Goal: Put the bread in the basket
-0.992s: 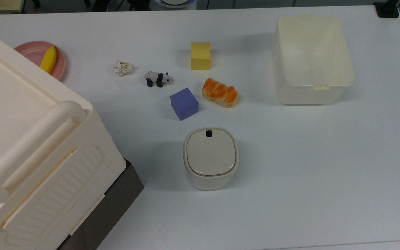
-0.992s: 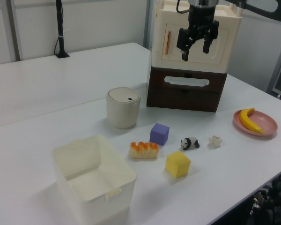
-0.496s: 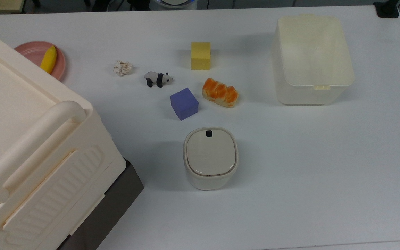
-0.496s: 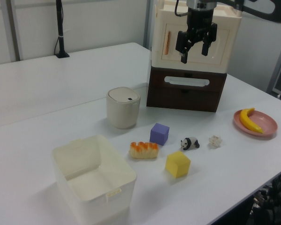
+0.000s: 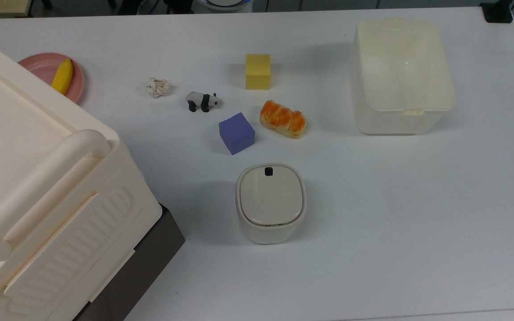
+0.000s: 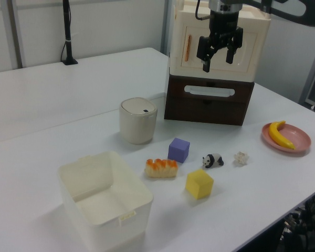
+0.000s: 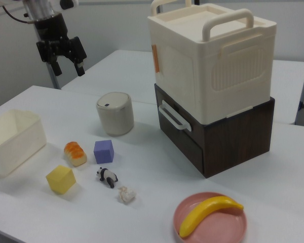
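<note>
Since the bread (image 5: 283, 119) lies on the white desk (image 5: 373, 200) between the purple cube (image 5: 236, 133) and the basket (image 5: 402, 76), just beside the cube and well apart from the tub, looks light, glossy and probably squashy. Best gripped gently across the pale long sides, not the lumpy, likely slippery top, minding the yellow block (image 5: 258, 71) near by. Jaws of the gripper (image 6: 217, 56) apart and empty, high above the desk before the big cream box (image 7: 213, 55); smooth bare surface, plain walls and a pole around.
</note>
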`<act>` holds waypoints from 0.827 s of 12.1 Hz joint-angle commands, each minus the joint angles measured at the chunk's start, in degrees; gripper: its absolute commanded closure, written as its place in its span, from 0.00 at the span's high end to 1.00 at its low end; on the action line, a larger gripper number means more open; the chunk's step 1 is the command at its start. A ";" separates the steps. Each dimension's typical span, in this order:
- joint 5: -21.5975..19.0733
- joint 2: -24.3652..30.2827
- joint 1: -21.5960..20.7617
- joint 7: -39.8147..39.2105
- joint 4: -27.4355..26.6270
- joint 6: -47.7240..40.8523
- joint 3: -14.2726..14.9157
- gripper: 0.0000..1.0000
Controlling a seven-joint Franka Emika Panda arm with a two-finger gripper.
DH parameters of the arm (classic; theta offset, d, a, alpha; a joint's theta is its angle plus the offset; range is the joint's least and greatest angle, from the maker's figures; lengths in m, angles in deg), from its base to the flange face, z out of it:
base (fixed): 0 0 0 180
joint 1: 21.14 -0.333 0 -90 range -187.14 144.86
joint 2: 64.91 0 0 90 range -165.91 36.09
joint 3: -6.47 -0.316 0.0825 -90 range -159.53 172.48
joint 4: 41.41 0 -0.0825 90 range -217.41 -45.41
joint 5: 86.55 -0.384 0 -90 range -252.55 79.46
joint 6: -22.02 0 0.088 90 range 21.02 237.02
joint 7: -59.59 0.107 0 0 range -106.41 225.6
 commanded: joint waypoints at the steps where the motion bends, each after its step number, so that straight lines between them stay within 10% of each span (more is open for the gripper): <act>1: -0.34 0.80 -0.30 -0.34 -1.25 1.86 0.47 1.00; 10: -0.96 1.68 -0.13 -1.13 -2.05 1.95 0.38 1.00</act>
